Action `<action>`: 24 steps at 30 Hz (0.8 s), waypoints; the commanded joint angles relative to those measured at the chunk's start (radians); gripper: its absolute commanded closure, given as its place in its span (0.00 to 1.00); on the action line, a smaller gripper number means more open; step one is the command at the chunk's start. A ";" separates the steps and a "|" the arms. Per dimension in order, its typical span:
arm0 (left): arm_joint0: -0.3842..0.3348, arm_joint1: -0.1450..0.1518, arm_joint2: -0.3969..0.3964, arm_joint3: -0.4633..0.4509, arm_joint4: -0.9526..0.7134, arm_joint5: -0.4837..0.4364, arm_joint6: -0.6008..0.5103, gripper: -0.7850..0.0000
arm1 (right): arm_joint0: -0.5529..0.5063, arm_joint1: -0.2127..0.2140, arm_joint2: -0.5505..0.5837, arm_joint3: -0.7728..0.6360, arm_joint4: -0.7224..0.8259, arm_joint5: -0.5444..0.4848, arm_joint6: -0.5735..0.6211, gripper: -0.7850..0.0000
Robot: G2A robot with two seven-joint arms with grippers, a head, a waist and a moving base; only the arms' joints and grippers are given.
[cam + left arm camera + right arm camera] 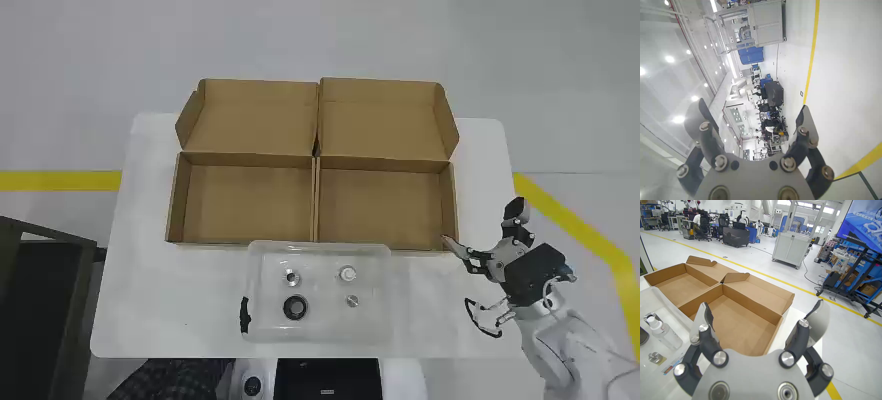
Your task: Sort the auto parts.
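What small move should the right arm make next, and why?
Probably swing the open right pincer toward the clear plastic tray, over the white-capped clear bottle nearest it. The pincer hovers empty near the right edge of the white table, the parts lie in the tray, and both brown cardboard boxes are empty.

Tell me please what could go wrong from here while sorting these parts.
1. The open right gripper is well above the height of the right box; if lowered too early on the way to the clear tray, it may catch the cardboard and shift the box.
2. The bottle-shaped part stands close to the small metal cylinder; a wide grasp might knock it over.
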 commanded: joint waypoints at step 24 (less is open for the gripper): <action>0.000 0.000 0.000 0.000 0.000 0.000 0.000 0.00 | 0.076 0.019 -0.078 -0.037 0.001 -0.274 0.204 0.00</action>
